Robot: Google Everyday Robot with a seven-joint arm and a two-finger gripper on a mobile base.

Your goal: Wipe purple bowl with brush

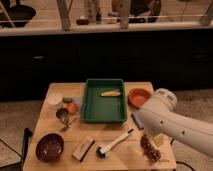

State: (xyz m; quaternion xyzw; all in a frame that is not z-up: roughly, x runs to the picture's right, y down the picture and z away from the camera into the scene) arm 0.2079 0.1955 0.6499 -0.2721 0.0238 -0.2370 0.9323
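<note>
The purple bowl [50, 146] stands at the table's front left corner. The brush [116, 142] lies on the table in front of the green tray, its white handle pointing back right and its dark bristle head toward the front. My white arm [172, 122] reaches in from the right over the table's right side, its rounded joint next to the orange bowl. The gripper is mostly hidden and only one yellowish finger shows below the arm in this view. The arm is apart from the brush, to its right, and far from the purple bowl.
A green tray [89, 102] holding a yellow corn cob [111, 93] sits mid-table. An orange bowl [139, 96] is right of it. A wooden block [83, 148] lies between bowl and brush. A white cup [55, 99], a metal cup [62, 114] and dark grapes [148, 149] are also there.
</note>
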